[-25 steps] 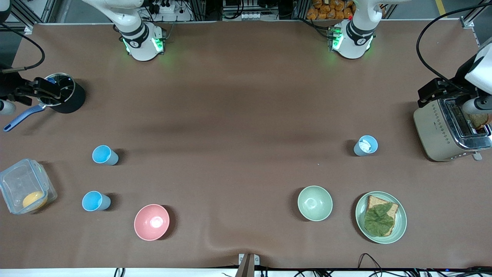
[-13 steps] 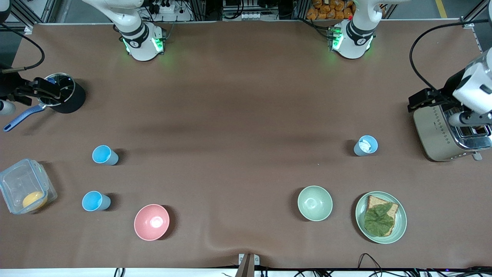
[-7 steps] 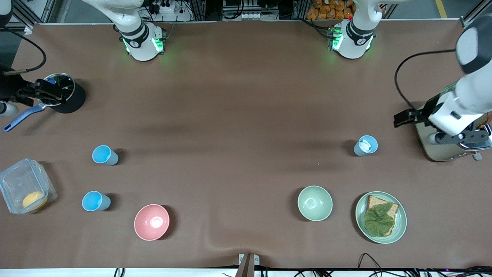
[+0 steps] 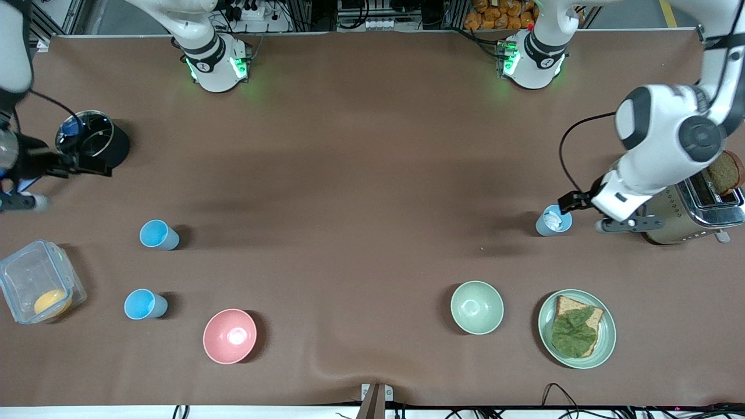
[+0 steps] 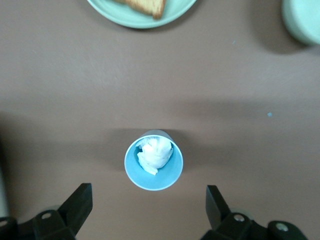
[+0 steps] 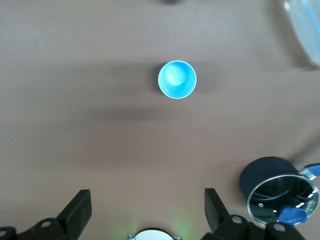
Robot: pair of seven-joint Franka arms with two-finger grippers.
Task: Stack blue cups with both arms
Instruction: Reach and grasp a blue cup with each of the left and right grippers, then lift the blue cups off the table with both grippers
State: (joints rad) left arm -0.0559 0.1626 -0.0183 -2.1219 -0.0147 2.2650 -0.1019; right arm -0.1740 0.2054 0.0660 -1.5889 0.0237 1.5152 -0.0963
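The left hand (image 5: 147,210) hangs wide open over the surface (image 4: 361,174), just beside the cup (image 4: 553,220) holding a white wad, near the toaster (image 4: 687,215). The right hand (image 6: 147,212) is also open, up beside the pot (image 4: 93,139). Two empty cups (image 4: 157,234) (image 4: 143,304) stand at that end, well apart.

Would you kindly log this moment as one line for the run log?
left gripper: open, over cup with white wad | right gripper: open, above table between pot and empty blue cup | stacked: none
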